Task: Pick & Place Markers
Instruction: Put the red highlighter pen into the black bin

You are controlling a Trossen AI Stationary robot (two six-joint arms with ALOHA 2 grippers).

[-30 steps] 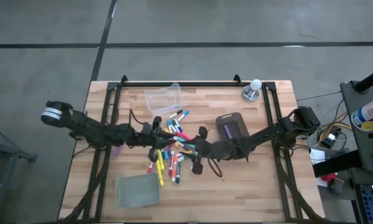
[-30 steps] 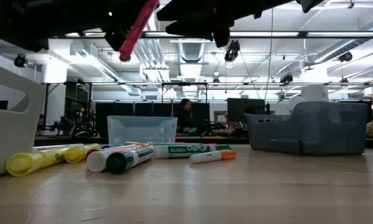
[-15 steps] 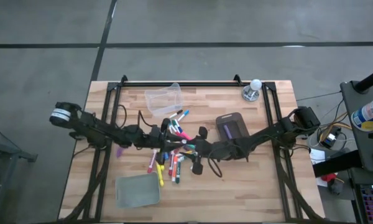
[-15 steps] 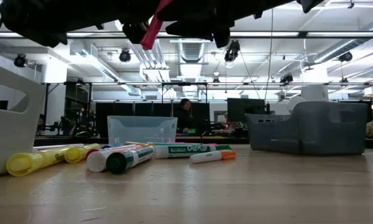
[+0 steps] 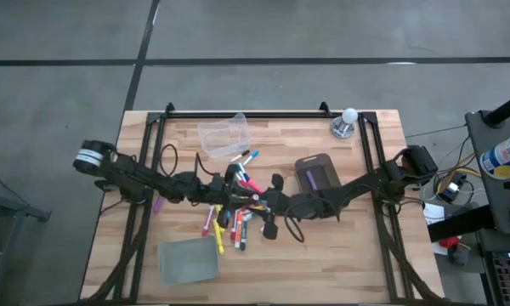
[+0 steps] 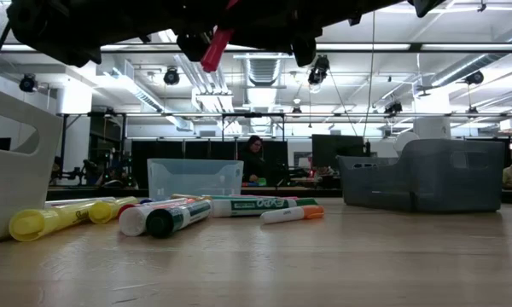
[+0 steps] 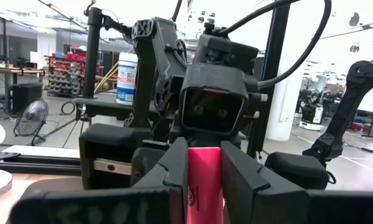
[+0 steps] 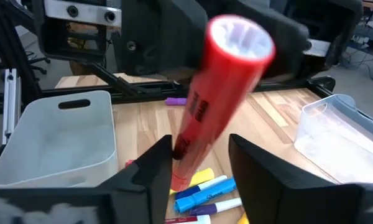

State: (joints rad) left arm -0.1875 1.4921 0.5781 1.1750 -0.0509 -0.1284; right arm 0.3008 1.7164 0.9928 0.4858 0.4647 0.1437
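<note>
Grey concrete floor (image 5: 323, 34) spreads around the pale wooden tabletop (image 5: 340, 246), crossed by dark seam lines. Beyond the tabletop's far edge, the low view opens onto a big workshop hall: white ceiling ducts (image 6: 264, 68), rows of strip lights (image 6: 410, 47), dark monitors (image 6: 333, 149) and a person (image 6: 254, 158) seated at a desk. A floor fan (image 7: 30, 118) stands off to one side.

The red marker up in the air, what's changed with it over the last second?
The left gripper, shut on the red marker, carried it toward the table's middle until the marker came between the right gripper's fingers, which are open around it and closing in. The right arm itself stayed put above the pile. The markers on the table and the bins did not move.
</note>
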